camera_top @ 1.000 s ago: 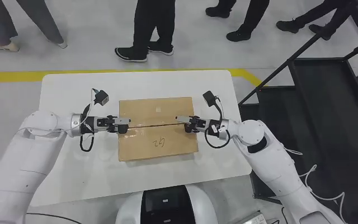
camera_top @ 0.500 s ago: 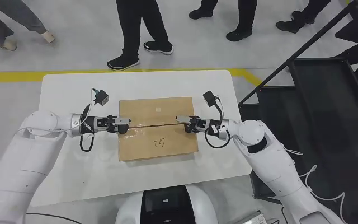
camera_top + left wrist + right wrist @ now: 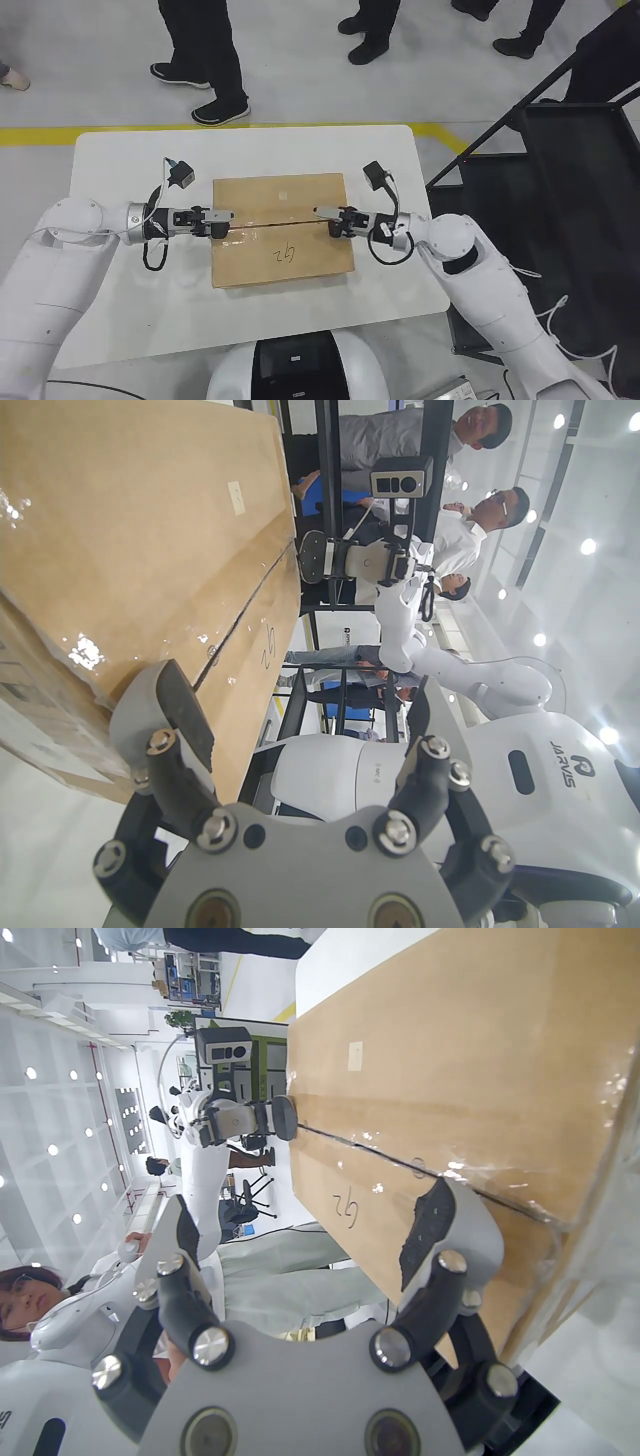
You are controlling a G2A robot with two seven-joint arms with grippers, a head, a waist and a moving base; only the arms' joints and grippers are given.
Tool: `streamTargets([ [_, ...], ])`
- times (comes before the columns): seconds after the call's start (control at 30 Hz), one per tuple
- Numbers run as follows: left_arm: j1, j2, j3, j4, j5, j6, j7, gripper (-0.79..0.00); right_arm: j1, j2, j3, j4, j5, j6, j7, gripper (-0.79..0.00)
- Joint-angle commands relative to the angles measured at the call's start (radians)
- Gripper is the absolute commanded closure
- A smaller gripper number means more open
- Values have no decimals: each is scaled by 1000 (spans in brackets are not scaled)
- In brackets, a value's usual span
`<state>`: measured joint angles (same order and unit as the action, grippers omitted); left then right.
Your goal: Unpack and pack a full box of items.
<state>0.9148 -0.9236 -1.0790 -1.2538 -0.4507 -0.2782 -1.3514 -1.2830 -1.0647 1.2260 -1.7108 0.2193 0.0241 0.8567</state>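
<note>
Hiding its contents, shut box (image 3: 280, 250), left tool (image 3: 224, 222), right tool (image 3: 324, 216), both spread.

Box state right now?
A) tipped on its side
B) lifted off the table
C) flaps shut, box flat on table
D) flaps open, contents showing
C: the box sits flat on the table, with both top flaps down and meeting at the centre seam.

Taped box (image 3: 150, 525), fingers (image 3: 180, 710) spread at edge

Neither the left tool (image 3: 222, 223) nor the right tool (image 3: 328, 219) (nor the box (image 3: 280, 198)) has shifted.
</note>
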Motion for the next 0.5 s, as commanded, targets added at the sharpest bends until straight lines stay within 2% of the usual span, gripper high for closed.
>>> streamTargets([
  [0.0, 0, 0, 0, 0, 0, 0, 0, -785, -13, 4, 38, -16, 81, 15, 23, -785],
  [0.2, 0, 0, 0, 0, 0, 0, 0, -785, -119, 18, 165, -20, 224, 23, 29, -785],
  [0.33, 0, 0, 0, 0, 0, 0, 0, -785, -193, 21, 225, 40, 343, 12, 31, -785],
  [0.47, 0, 0, 0, 0, 0, 0, 0, -785, -239, 24, 249, 121, 368, -5, 45, -785],
])
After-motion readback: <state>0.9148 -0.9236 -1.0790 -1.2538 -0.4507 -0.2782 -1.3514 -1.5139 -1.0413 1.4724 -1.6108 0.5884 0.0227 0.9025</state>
